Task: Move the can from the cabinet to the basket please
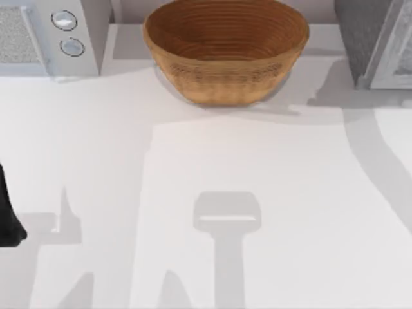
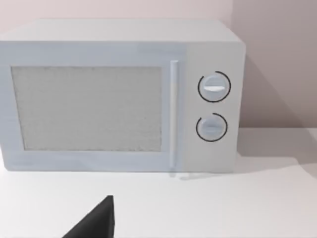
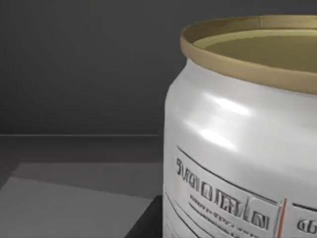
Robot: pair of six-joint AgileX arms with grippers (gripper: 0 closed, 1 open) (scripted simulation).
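The can (image 3: 237, 148), silver-white with a golden top rim and grey print, stands upright inside the dark cabinet (image 3: 74, 74), very close to the right wrist camera. A dark edge of my right gripper (image 3: 146, 222) shows at the can's foot. From above, the grey speckled cabinet (image 1: 364, 38) with its pale door (image 1: 396, 61) sits at the back right. The golden-brown wicker basket (image 1: 225, 80) stands at the back middle with nothing inside. My left arm (image 1: 8, 219) is parked at the table's left edge, and a dark tip of my left gripper (image 2: 96, 220) points at the white appliance.
A white appliance with two round knobs (image 1: 71, 32) (image 2: 124, 94) stands at the back left. The white tabletop (image 1: 212, 193) stretches in front of the basket, crossed by arm shadows.
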